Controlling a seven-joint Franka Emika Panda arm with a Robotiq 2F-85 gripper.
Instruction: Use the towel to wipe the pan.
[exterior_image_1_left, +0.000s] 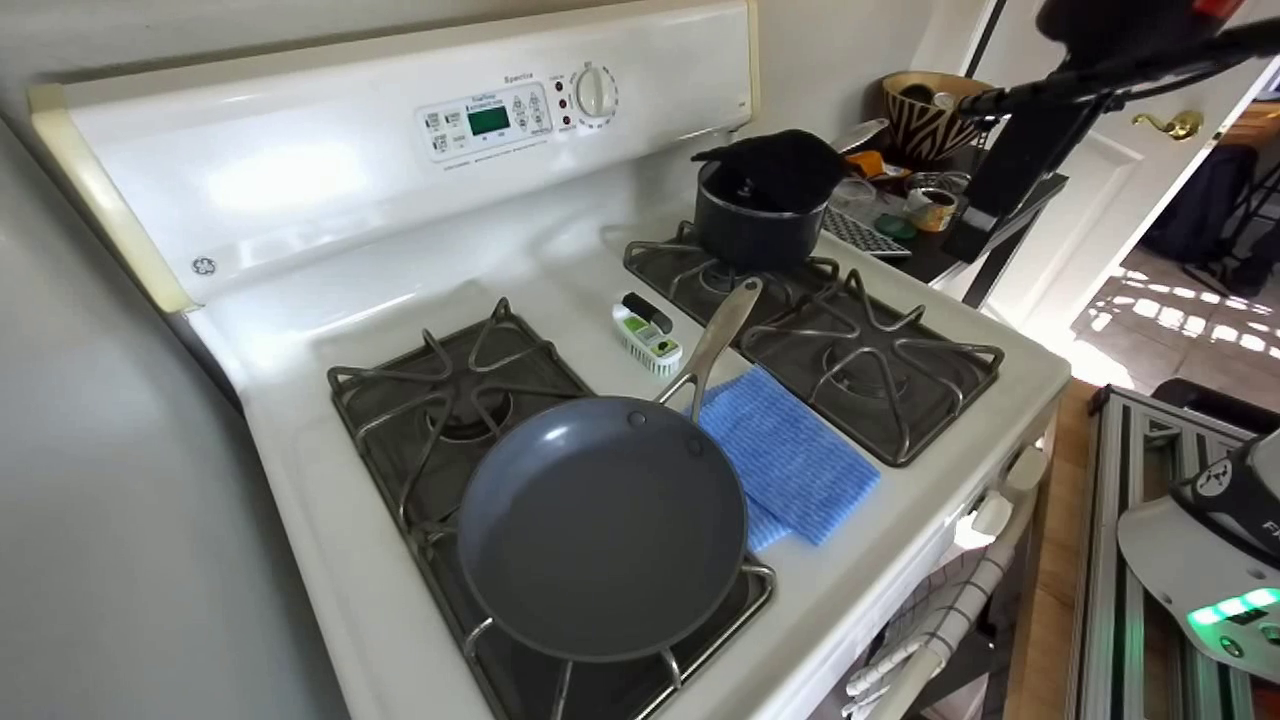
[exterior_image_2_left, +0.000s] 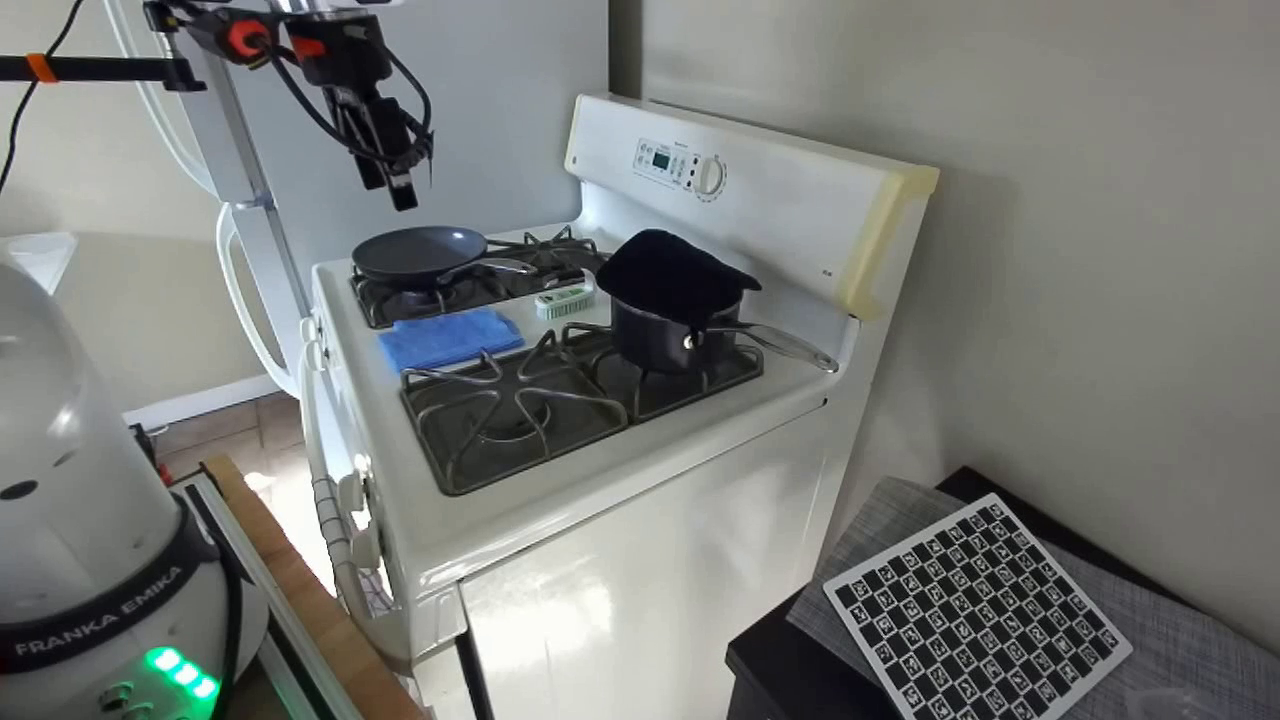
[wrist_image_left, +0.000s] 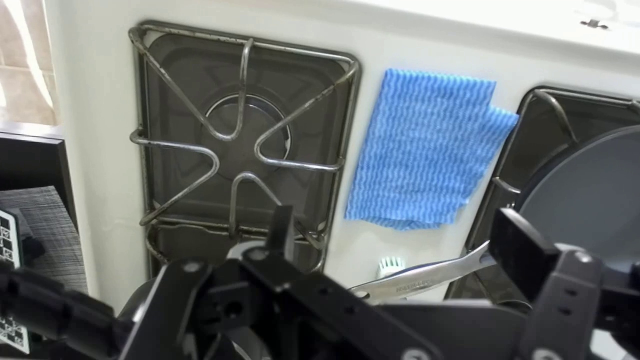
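Note:
The blue towel (wrist_image_left: 430, 150) lies folded and slightly uneven on the white stovetop strip between two burner grates, also visible in an exterior view (exterior_image_1_left: 800, 460). Beside it, the dark grey pan (exterior_image_1_left: 605, 530) rests flat on a grate, its inside bare; its pale metal handle (exterior_image_1_left: 725, 325) reaches across the strip toward the stove's back. Only part of the pan (wrist_image_left: 595, 200) enters the wrist view at the right. My gripper (wrist_image_left: 400, 232) is held above the stove, its fingers wide apart with nothing between them. In an exterior view the gripper (exterior_image_2_left: 388, 190) hangs higher than the pan.
A dark pot (exterior_image_1_left: 760, 230) with a black cloth (exterior_image_1_left: 780, 165) over its top stands on the back burner. A green and white brush (exterior_image_1_left: 648, 338) sits near the pan handle. The raised control panel (exterior_image_1_left: 350, 150) bounds the back; a fridge (exterior_image_2_left: 480, 120) stands beyond the pan.

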